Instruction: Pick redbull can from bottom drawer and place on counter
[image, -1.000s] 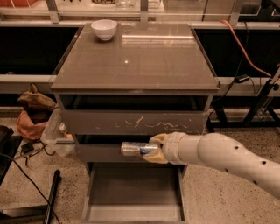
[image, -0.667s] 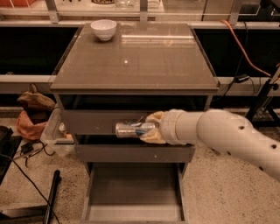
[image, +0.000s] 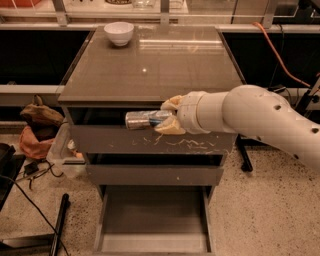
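I see the gripper (image: 168, 117) in front of the cabinet, just under the front edge of the counter (image: 150, 70) and a little right of that edge's middle. Its two tan fingers (image: 171, 103) are closed narrowly on the can (image: 142, 120), one finger above it and one below. The can lies on its side in the air. Its free end points toward the cabinet's left side, and its other end is hidden between the fingers. It sits level with the dark gap above the scratched drawer front (image: 150, 144), and I cannot tell whether it touches the cabinet. My white arm (image: 260, 120) comes in from the right edge of the view.

Below, the middle drawer (image: 155, 175) is shut. The bottom drawer (image: 155, 220) is pulled out toward me, and its flat floor and low side walls are showing.

A white bowl (image: 119, 33) stands on the counter near the back left corner, well apart from the can.
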